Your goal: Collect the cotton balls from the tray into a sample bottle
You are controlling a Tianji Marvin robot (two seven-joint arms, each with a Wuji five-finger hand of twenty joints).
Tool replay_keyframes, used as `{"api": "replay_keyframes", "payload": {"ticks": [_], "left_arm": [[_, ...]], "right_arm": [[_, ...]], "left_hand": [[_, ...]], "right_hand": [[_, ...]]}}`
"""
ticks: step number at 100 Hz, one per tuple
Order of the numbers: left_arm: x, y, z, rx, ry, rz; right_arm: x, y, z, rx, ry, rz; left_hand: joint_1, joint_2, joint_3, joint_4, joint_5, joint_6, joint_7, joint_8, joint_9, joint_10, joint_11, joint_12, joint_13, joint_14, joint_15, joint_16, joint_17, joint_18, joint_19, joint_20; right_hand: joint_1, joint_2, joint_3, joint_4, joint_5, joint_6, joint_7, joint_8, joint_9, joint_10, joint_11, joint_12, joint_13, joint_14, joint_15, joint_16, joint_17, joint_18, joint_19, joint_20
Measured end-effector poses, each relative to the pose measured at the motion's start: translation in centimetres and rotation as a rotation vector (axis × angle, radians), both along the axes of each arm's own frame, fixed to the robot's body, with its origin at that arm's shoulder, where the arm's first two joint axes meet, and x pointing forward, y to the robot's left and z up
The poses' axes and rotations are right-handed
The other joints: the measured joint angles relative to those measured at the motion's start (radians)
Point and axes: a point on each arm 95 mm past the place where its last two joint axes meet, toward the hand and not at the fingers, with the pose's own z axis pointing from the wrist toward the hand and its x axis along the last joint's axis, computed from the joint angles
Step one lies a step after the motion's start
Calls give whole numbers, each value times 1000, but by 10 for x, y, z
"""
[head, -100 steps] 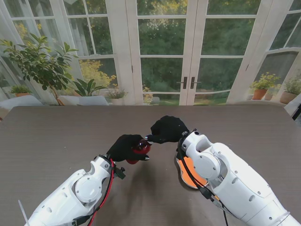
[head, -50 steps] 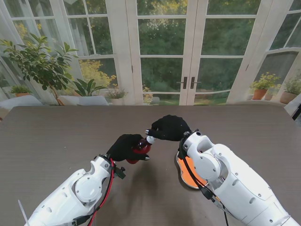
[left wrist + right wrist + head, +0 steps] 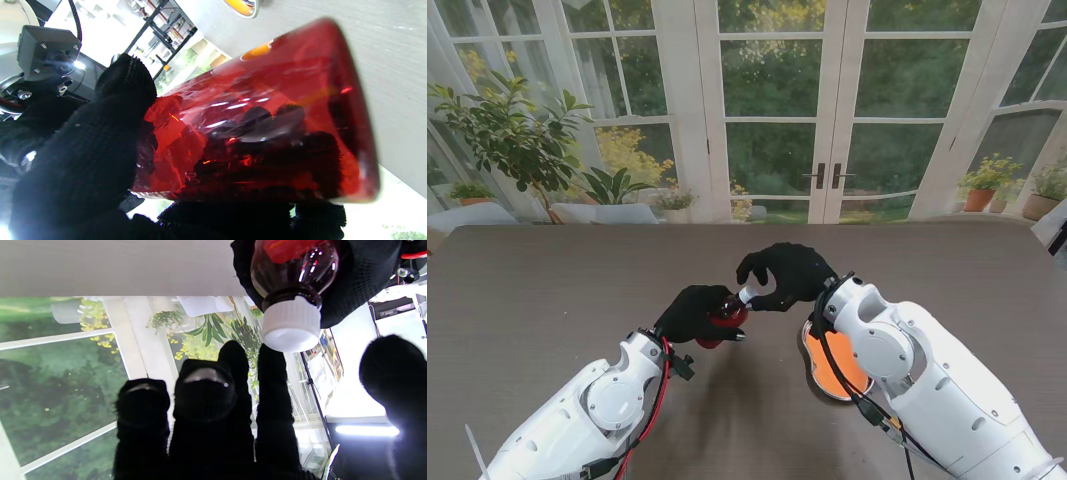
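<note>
Stand view: my left hand point(image 3: 695, 312) grips the red sample bottle point(image 3: 725, 314) at table centre, while my right hand point(image 3: 785, 274), at its 2 o'clock, has spread its fingers point(image 3: 206, 393) off the white cap point(image 3: 748, 294), which remains on, so filling waits.

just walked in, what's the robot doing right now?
The left hand holds a red sample bottle off the table. Its white cap is on. The right hand is at the cap with fingers spread, not gripping it. The orange tray sits under the right arm; no cotton balls are visible.
</note>
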Motion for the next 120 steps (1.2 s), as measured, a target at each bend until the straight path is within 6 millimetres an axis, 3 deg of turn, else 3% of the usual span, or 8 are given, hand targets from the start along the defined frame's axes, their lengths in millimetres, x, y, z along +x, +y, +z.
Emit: {"api": "replay_keyframes", "payload": {"ticks": [9, 21, 61, 69, 74, 87, 101, 120], "left_arm": [[0, 0, 0, 0, 0, 0], [0, 0, 0, 0, 1, 0], [0, 0, 0, 1, 0, 0], [0, 0, 0, 1, 0, 0], [0, 0, 0, 2, 1, 0], [0, 0, -1, 2, 1, 0], [0, 0, -1, 3, 2, 1], [0, 0, -2, 3, 4, -1]], "right_arm": [[1, 0, 0, -10, -25, -3], [3, 0, -2, -6, -45, -6], [5, 5, -9, 12, -96, -26], [5, 6, -9, 16, -93, -31], [5, 6, -9, 21, -92, -32], [5, 6, -9, 24, -90, -33], [5, 6, -10, 19, -80, -35], [5, 8, -11, -6, -53, -41]], "left_hand": [[0, 0, 0, 0, 0, 0, 0, 0, 0, 0, 0, 0, 0, 0, 0, 0, 0, 0, 0, 0], [0, 0, 0, 0, 0, 0, 0, 0, 0, 0, 0, 0, 0, 0, 0, 0, 0, 0, 0, 0], [0, 0, 0, 0, 0, 0, 0, 0, 0, 0, 0, 0, 0, 0, 0, 0, 0, 0, 0, 0], [0, 0, 0, 0, 0, 0, 0, 0, 0, 0, 0, 0, 0, 0, 0, 0, 0, 0, 0, 0], [0, 0, 0, 0, 0, 0, 0, 0, 0, 0, 0, 0, 0, 0, 0, 0, 0, 0, 0, 0], [0, 0, 0, 0, 0, 0, 0, 0, 0, 0, 0, 0, 0, 0, 0, 0, 0, 0, 0, 0], [0, 0, 0, 0, 0, 0, 0, 0, 0, 0, 0, 0, 0, 0, 0, 0, 0, 0, 0, 0], [0, 0, 0, 0, 0, 0, 0, 0, 0, 0, 0, 0, 0, 0, 0, 0, 0, 0, 0, 0]], "right_hand": [[60, -126, 44, -2, 19, -22, 6, -3, 0, 0, 5, -1, 0, -1, 0, 0, 9, 0, -2, 0], [111, -213, 79, -4, 55, -36, 17, -3, 26, -5, 12, -4, 0, -18, 18, 0, 29, 0, -2, 0], [165, -225, 86, -11, 161, -46, 56, -4, 111, -11, 21, -5, 0, -24, 119, 36, 82, 0, -1, 0], [193, -225, 86, -128, 186, -45, 123, -89, 133, -11, 22, -1, 0, -24, 142, 40, 90, 0, 1, 0], [197, -225, 86, -168, 192, -44, 152, -118, 138, -11, 22, -1, 0, -24, 154, 46, 96, 0, 3, 0], [204, -225, 82, -209, 195, -30, 201, -161, 171, -13, 35, 0, 0, -24, 183, 59, 105, 0, 7, -1], [192, -172, 51, -219, 210, 1, 237, -191, 215, -22, 46, 9, 0, -24, 224, 76, 122, 0, 16, -1], [127, 29, -23, -200, 292, 58, 246, -187, 275, -24, 53, 25, 2, -8, 278, 98, 147, 8, 35, -1]]}}
